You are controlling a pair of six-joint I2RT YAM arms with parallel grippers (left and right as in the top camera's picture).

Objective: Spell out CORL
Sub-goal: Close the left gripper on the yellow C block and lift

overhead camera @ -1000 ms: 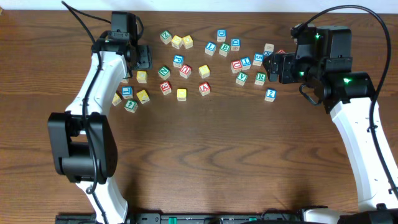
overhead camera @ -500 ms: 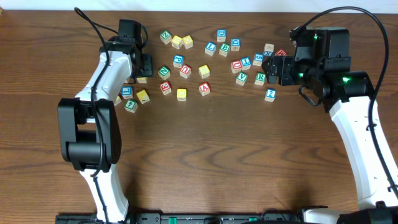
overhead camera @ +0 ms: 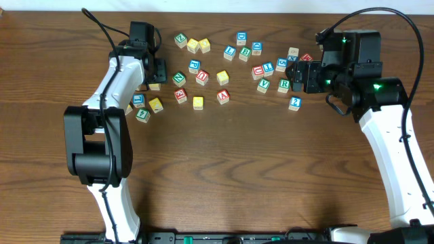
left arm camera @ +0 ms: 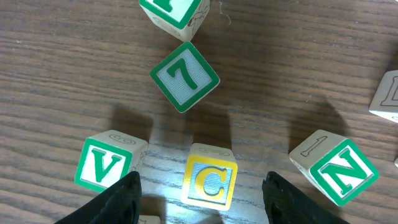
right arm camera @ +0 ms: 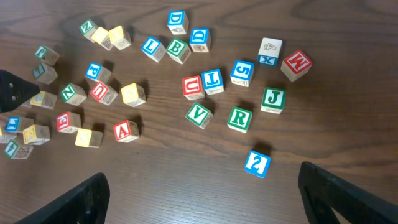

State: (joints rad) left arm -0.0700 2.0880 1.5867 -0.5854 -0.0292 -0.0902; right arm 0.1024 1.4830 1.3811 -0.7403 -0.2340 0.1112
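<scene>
Left gripper had swung in and narrowed astride C, jaws apart, not gripping. V sat just beside C. Right gripper gaped empty, well apart from C. I judged first pick imminent.

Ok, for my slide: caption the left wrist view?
Open left gripper straddles yellow C cube, between V cube and N cube.

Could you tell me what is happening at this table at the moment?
Two robot arms are working over a wooden table strewn with small wooden alphabet cubes. The left gripper hangs open over the yellow-faced cube with a yellow C, its jaws on either side without touching it. The right gripper is open above the right-hand cluster, which includes the white-faced cube with a green R. The cubes lie scattered; no word is lined up yet.
</scene>
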